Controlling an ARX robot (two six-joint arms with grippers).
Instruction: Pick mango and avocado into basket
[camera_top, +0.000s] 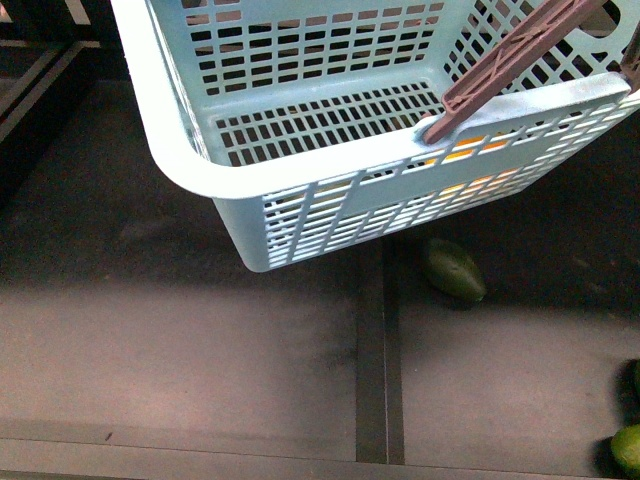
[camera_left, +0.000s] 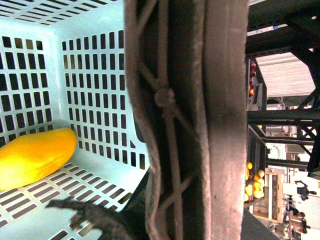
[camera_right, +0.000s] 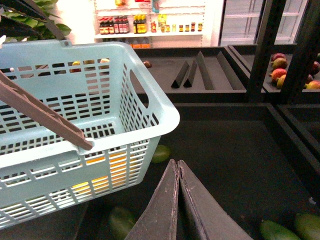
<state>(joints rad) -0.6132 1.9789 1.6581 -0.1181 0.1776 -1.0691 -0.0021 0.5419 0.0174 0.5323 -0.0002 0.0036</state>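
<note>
a: front view first. any gripper in it?

b: none. the basket (camera_top: 300, 150) fills the upper part of the frame, and one brown handle (camera_top: 510, 65) slants across its upper right. orange-yellow shows through the slots of the near wall, right of centre: the mango (camera_top: 470, 150) is inside. one avocado (camera_top: 455, 270) lies on the dark surface just below the basket's lower right corner, long axis slanting from upper left to lower right. at the lower right edge there are two more green fruits (camera_top: 628, 447), cut off by the frame.

a: left wrist view?

b: the handle (camera_left: 190, 120) runs top to bottom through the middle, very close and blurred. the left gripper's fingers cannot be made out, so i cannot tell how it stands. one mango (camera_left: 35, 156) lies on the slotted floor at left, long axis rising slightly toward the right, rounded tip toward the side wall.

a: right wrist view?

b: the right gripper (camera_right: 178, 172) sits at bottom centre, fingers pressed together, holding nothing, apart from the basket (camera_right: 90, 130) at left. mango (camera_right: 97, 172) colour glows through the near wall. four green fruits lie on the surface: one (camera_right: 160, 152) by the basket's corner, one (camera_right: 121, 220) lower left of the gripper, two (camera_right: 292, 230) at lower right.
</note>
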